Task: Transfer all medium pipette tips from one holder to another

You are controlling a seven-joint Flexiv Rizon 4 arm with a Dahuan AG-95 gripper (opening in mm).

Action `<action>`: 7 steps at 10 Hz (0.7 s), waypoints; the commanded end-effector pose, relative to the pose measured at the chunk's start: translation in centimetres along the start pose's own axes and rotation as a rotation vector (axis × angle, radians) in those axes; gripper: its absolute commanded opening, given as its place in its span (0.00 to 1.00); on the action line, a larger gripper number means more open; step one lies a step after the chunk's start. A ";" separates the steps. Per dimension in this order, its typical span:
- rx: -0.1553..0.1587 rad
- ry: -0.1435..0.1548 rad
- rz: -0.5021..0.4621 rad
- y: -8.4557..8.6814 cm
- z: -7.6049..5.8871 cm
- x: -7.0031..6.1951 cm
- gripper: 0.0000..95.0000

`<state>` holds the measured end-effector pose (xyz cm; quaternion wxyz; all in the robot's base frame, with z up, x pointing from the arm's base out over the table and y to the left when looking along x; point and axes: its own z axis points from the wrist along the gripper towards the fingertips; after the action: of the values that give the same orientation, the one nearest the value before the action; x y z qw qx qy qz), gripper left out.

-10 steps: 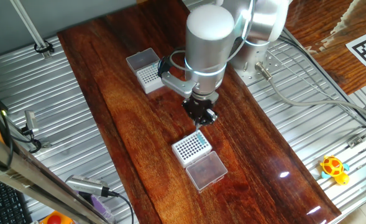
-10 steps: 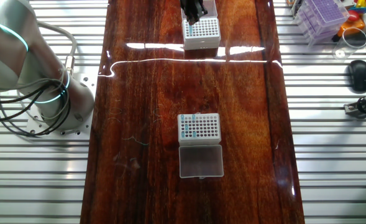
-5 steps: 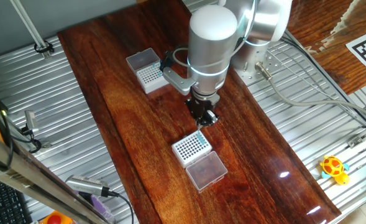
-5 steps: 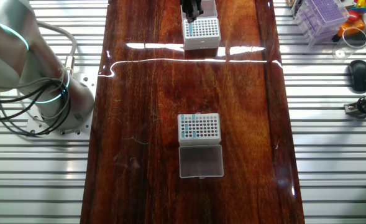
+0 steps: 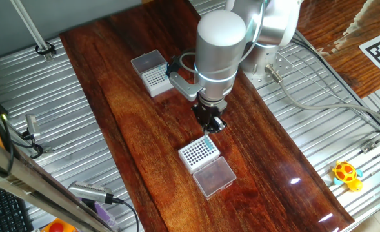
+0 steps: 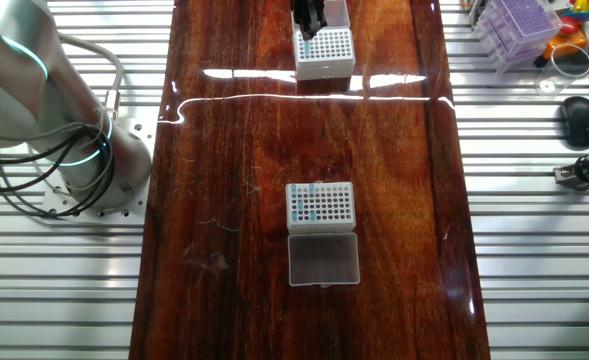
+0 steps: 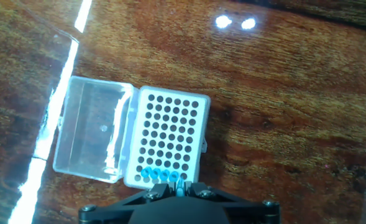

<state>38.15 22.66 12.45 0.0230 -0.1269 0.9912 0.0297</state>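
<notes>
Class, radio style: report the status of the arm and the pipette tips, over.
Gripper above the dark-holed rack, grip unclear. A few blue tips in its edge row. Nothing in the way.

Arm (image 5: 219, 51) slightly lower, fingers (image 5: 210, 126) nearer bold-holed rack (image 5: 199, 153).

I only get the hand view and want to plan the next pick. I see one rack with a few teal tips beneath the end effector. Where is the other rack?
Observer: The other rack stands well apart on the same wood, its lid open beside it.
Operator: Any tips left there?
Observer: Yes, teal tips line one edge and part of an adjoining row.
Operator: And the end effector?
Observer: The end effector hangs over the edge of your rack. I cannot tell whether it holds a tip.
</notes>
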 end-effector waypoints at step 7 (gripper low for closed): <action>0.002 -0.014 -0.004 -0.2 0.8 -0.1 0.40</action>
<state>38.37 22.69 11.54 0.0289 -0.1281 0.9909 0.0296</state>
